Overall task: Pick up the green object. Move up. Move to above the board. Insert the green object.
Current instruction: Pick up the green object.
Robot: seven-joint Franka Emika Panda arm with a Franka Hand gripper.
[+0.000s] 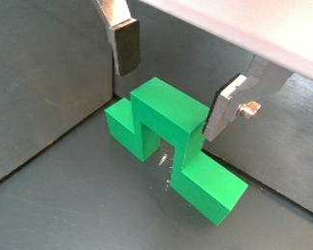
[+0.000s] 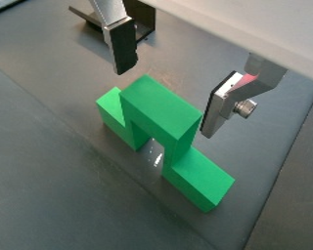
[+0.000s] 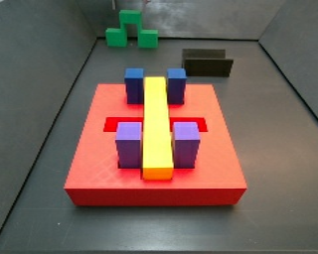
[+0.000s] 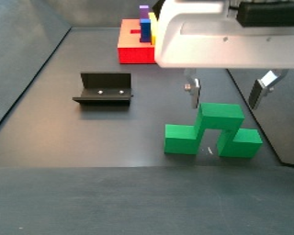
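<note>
I count one bright green bridge-shaped piece (image 4: 212, 131), one flat red square board (image 3: 155, 149), one long yellow bar (image 3: 156, 124), two blue blocks (image 3: 135, 82), two purple blocks (image 3: 130, 145), one dark L-shaped fixture (image 4: 103, 89), and one gripper (image 1: 174, 82) above the green piece, with two silver fingers (image 1: 125, 45).

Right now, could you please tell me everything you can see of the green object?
The green object is a bright green, smooth, plastic-looking piece: a raised centre cube flanked by two lower cubes, like a small bridge. It rests upright on the dark grey floor, far from the red board. The gripper hangs above it, open, its fingers on either side of the centre cube, not touching.
</note>
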